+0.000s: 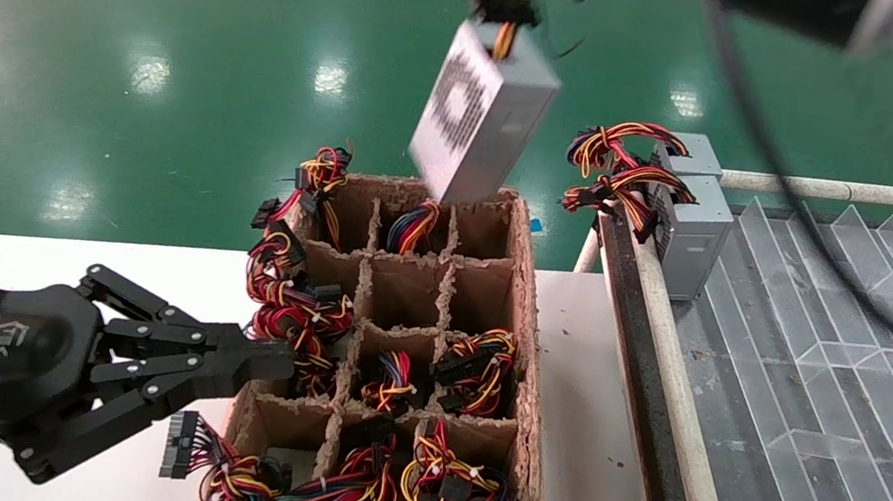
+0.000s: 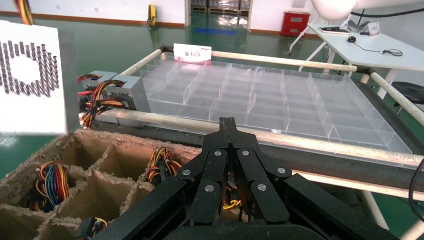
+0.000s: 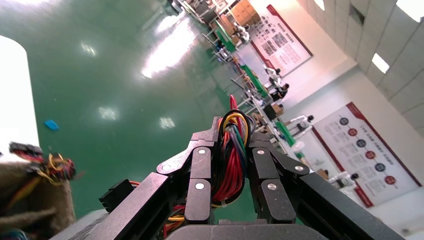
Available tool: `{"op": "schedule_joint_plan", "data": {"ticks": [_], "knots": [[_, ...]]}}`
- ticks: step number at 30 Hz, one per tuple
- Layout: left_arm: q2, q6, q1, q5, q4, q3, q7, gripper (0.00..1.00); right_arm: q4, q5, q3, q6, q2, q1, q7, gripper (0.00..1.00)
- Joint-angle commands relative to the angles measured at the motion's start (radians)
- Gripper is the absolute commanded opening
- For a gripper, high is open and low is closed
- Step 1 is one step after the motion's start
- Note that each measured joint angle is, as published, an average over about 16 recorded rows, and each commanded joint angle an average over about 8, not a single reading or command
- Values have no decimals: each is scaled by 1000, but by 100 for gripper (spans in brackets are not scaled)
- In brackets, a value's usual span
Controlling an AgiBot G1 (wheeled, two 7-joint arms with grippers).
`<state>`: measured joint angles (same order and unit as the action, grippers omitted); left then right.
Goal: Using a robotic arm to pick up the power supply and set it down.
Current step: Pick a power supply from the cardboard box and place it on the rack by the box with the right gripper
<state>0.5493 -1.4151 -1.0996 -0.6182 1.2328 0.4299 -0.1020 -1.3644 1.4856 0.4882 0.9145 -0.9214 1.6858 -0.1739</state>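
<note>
The right black clawed gripper [image 3: 230,165] pinches the red wire bundle [image 3: 231,170], dangling the silver-grey perforated power supply [image 1: 481,117] above the cardboard divider box's [image 1: 530,434] far edge. Mid-carry; lowering it comes next. The left gripper [image 2: 229,131], pressed together, idles by the box's near-left corner.

A mostly red wire bundle [image 3: 231,165] is clamped tight in the right claw [image 3: 230,150], green floor [image 3: 100,75] seen beyond.

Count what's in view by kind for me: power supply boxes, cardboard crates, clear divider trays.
Power supply boxes: 3, one hanging by its wires from the right gripper, two standing on the tray's corner
Cardboard crates: 1
Clear divider trays: 1
Total: 5
</note>
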Motion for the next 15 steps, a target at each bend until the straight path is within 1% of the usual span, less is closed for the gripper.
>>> {"op": "schedule_joint_plan", "data": {"ticks": [1,4,9,15], "knots": [[0,0,0,0,0,0,0,0,0,-9,-11,14,19,20,8,0],[0,0,0,0,0,0,0,0,1,-54,-25,70,59,31,21,0],[0,0,0,0,0,0,0,0,2,-140,-53,186,149,40,50,0],[0,0,0,0,0,0,0,0,2,-192,-79,285,264,43,53,0]]}}
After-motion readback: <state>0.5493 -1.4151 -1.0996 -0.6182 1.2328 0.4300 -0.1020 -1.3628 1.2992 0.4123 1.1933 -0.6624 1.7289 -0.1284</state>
